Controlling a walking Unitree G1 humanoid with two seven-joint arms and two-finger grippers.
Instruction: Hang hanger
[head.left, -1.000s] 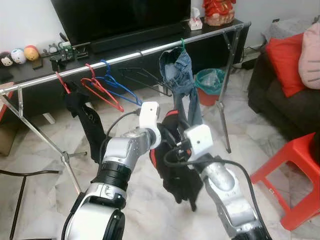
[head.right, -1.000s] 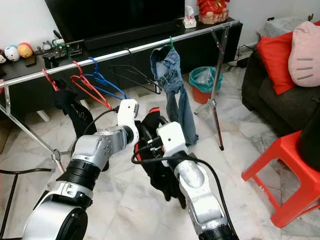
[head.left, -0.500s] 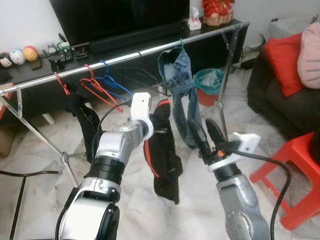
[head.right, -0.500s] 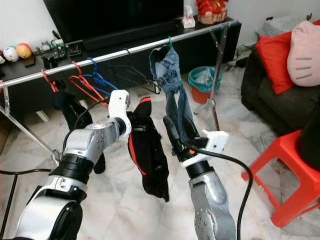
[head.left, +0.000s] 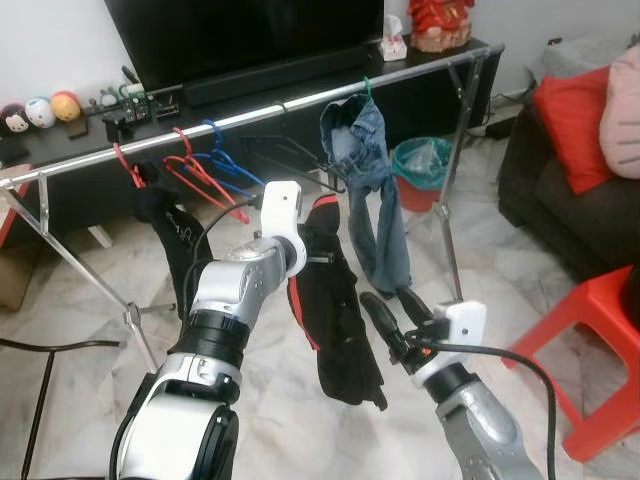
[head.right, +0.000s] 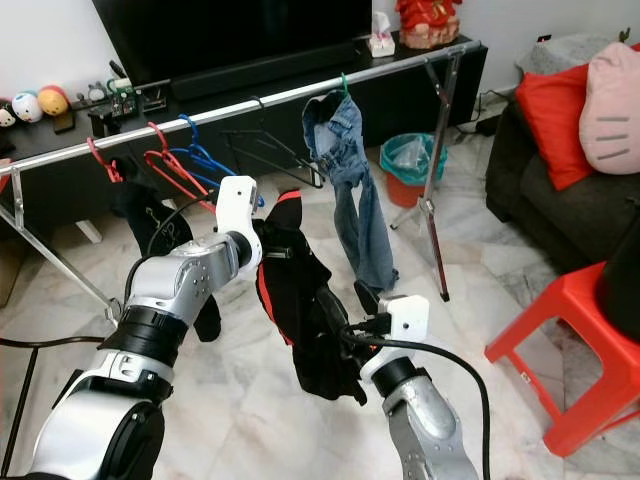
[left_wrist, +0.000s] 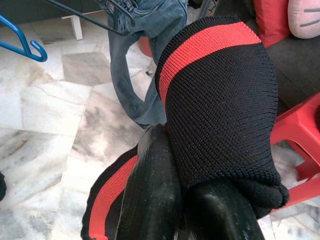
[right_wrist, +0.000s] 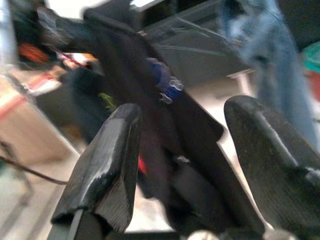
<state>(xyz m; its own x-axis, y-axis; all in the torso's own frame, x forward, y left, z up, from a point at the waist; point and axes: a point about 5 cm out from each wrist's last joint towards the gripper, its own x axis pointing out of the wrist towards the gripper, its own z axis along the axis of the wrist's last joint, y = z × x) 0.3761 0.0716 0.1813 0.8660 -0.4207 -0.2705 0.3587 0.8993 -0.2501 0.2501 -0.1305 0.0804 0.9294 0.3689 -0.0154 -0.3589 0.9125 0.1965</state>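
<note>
Our left gripper (left_wrist: 187, 210) is clamped on the top of the black garment with a red stripe (head.left: 335, 320), its two black fingers (left_wrist: 150, 200) pinched into the knit fabric; the hanger itself is hidden under the cloth, so we cannot tell where it sits inside. We hold the garment up in front of the silver clothes rail (head.left: 250, 113), below the bar and not touching it, and it hangs down toward the marble floor (head.left: 90, 300).

Our right gripper (head.left: 392, 318) is lower, just beside the garment's hem, fingers spread apart and holding nothing; in the right wrist view the dark cloth shows blurred between them.

On the rail near our left arm hang a red hanger (head.left: 200, 180), a blue hanger (head.left: 235, 172) and a black wire hanger (head.left: 285, 155), all bare, plus a dark garment (head.left: 175, 240) at the left end. A pair of blue jeans (head.left: 370, 190) hangs from a green hook further right, just beside the piece we hold.

Behind the rail stands a low black TV stand (head.left: 60, 150) with a television (head.left: 240, 40). A red bin with a green liner bag sits by the rail's right leg. To the right are a dark sofa (head.left: 570, 200) with a red cushion (head.left: 575, 115) and a red plastic stool (head.left: 600, 340).
</note>
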